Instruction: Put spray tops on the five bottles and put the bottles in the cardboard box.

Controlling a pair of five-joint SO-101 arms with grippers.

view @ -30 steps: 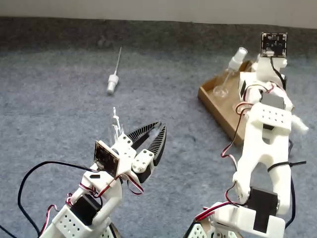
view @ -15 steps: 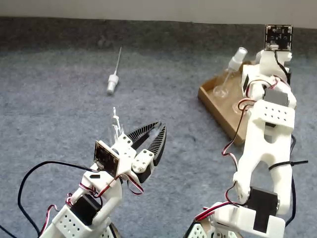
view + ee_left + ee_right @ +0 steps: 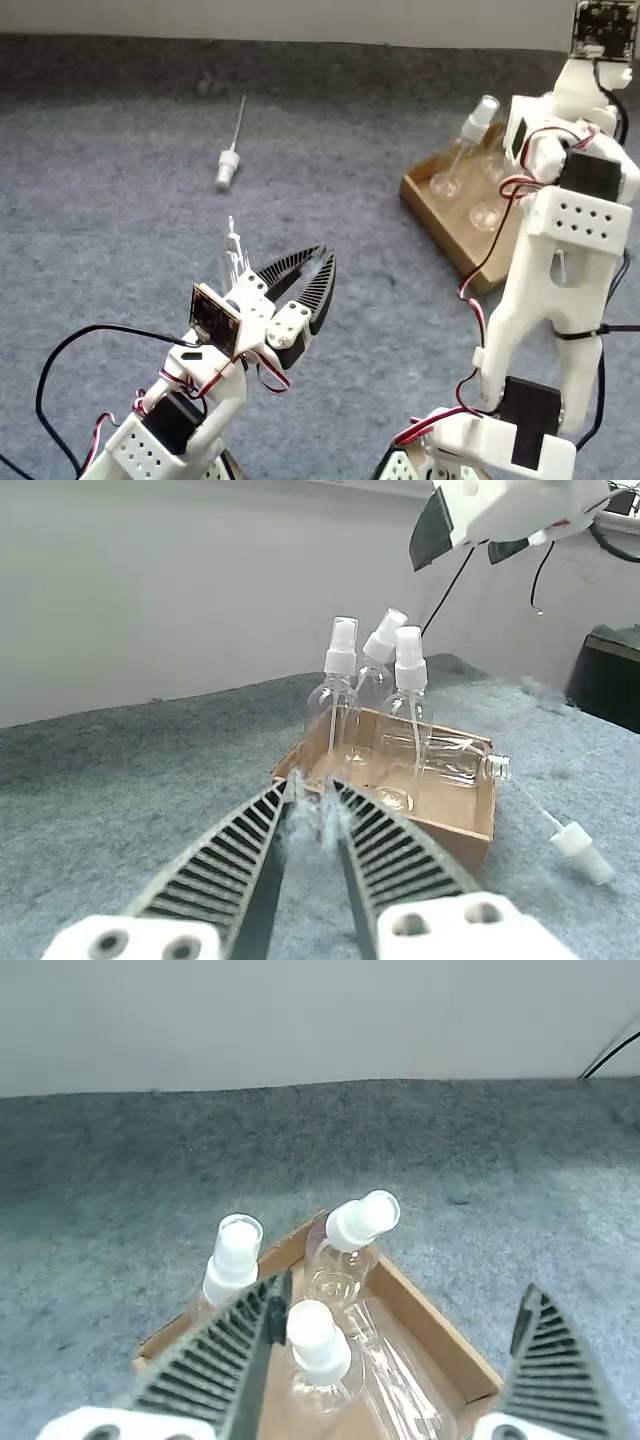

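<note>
High view first: the left gripper (image 3: pixel 327 256) hangs near the middle, well above the grey carpet (image 3: pixel 120 240). Its black jaws are pulled in to a thin slit, with nothing between them. Over at 3 o'clock is the cardboard box (image 3: pixel 425 205), and the right arm (image 3: pixel 560 230) rears up tall above it. A capped bottle (image 3: pixel 465 140) leans at the box's far corner. Up at 11 o'clock a loose spray top (image 3: pixel 228 167) lies flat on the carpet, well apart from the box, its thin tube pointing to 12.

Left wrist view now: the ribbed jaws come almost together at the tips, just a sliver of gap, gripping nothing. Beyond them stands the box with three upright bottles (image 3: pixel 338 695) inside, each wearing a white top, the middle one tilted. A lying bottle (image 3: pixel 445 762) rests on its side in the box beside them. Just past the box's end is a second spray top (image 3: pixel 578 842) on the carpet, its tube running back toward the lying bottle's mouth.

Right wrist view: the right gripper (image 3: pixel 405 1295) hangs over the box, jaws flung wide apart and empty. Below are the three white tops, with the lying bottle flat alongside them inside the box walls.
</note>
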